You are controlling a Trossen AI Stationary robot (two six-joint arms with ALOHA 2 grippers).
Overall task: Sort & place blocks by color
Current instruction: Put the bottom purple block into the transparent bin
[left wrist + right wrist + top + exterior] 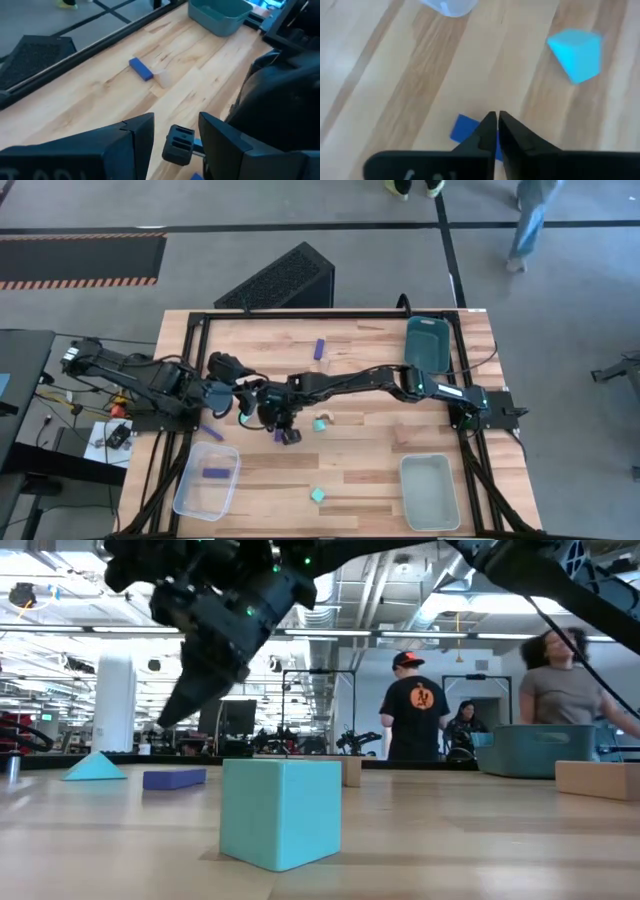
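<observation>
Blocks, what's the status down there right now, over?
Right gripper nearly shut above a blue block, nothing held. Left gripper open, empty. One blue block in clear bin. Nothing in the way.

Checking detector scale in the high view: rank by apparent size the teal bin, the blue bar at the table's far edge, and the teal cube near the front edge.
1. teal bin
2. blue bar and teal cube: both tiny; no firm order.

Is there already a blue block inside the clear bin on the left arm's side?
Yes. In the high view one blue bar block lies inside the clear bin at the table's front corner on the left arm's side.
</observation>
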